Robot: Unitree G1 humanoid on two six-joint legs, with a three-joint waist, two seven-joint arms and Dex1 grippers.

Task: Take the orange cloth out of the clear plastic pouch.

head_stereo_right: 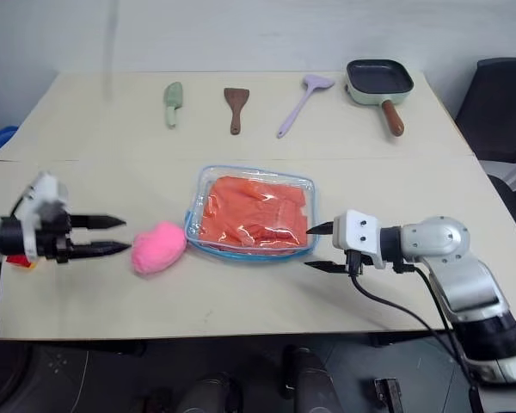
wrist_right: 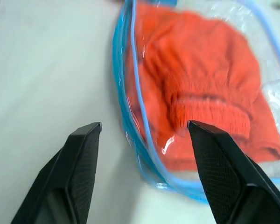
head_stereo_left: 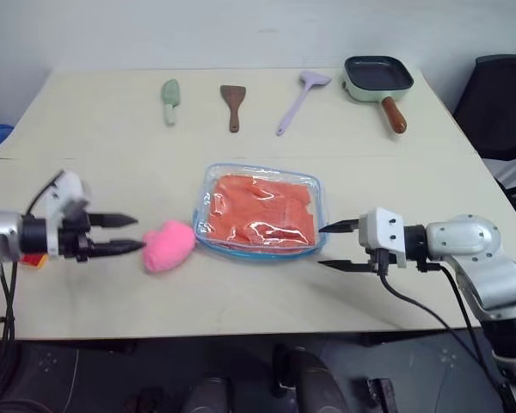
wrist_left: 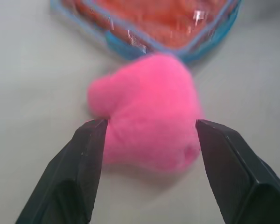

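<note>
Beige table [head_stereo_left: 112,155] against a pale wall holds the clear plastic pouch [head_stereo_left: 208,185] containing the orange cloth [head_stereo_left: 260,211]; left gripper [head_stereo_left: 127,234] and right gripper [head_stereo_left: 335,246] both gape apart, empty.

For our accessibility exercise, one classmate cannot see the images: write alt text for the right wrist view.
An orange cloth lies sealed inside a clear plastic pouch with light blue edging, flat on a pale table. The right gripper hovers just short of the pouch's edge, its two black fingers spread apart and holding nothing.

A pink plush [head_stereo_left: 168,246] lies near the front of the table [head_stereo_left: 112,129]; three utensils and a pan [head_stereo_left: 377,79] line the back.
</note>
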